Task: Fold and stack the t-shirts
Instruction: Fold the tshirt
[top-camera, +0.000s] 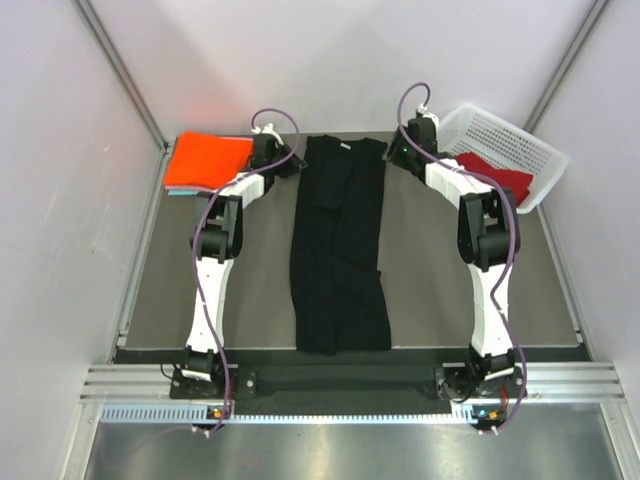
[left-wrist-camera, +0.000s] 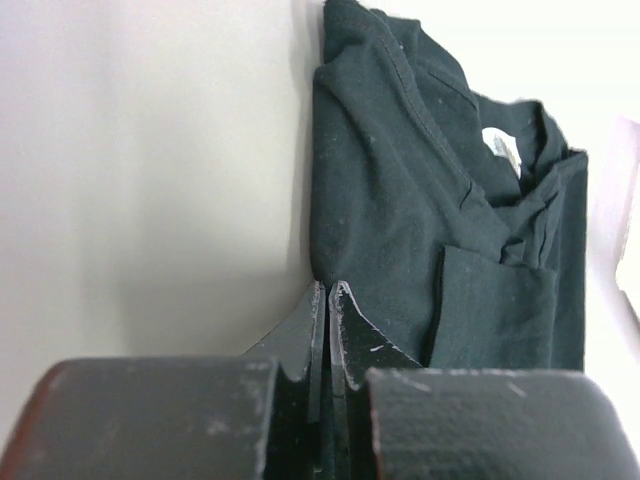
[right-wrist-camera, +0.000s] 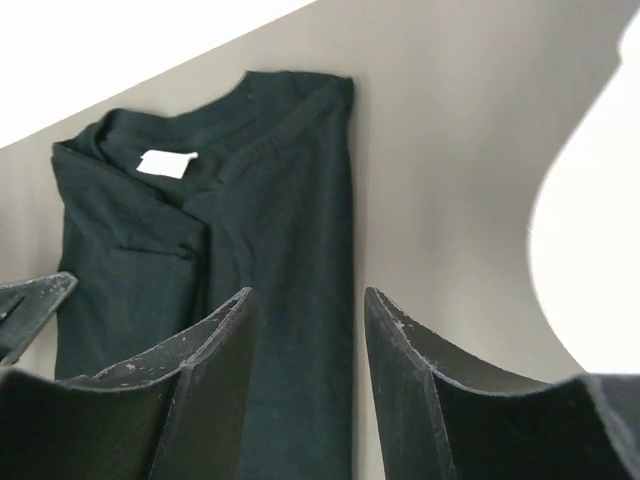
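The large black t-shirt (top-camera: 338, 250) lies in the middle of the table as a long strip, collar at the far end. My left gripper (top-camera: 296, 159) is at its far left edge; in the left wrist view the gripper (left-wrist-camera: 328, 288) is shut, tips touching the edge of the black shirt (left-wrist-camera: 400, 200), with no cloth seen between them. My right gripper (top-camera: 393, 155) is at the far right edge; it (right-wrist-camera: 305, 296) is open over the border of the shirt (right-wrist-camera: 280, 230). The orange t-shirt (top-camera: 206, 160) lies folded far left on a pale teal one (top-camera: 176, 192). The dark red t-shirt (top-camera: 497, 173) lies in the basket.
The white mesh basket (top-camera: 510, 135) stands at the far right corner, partly off the dark mat (top-camera: 430, 290). White walls close in on both sides and the back. The arm bases sit on the rail at the near edge.
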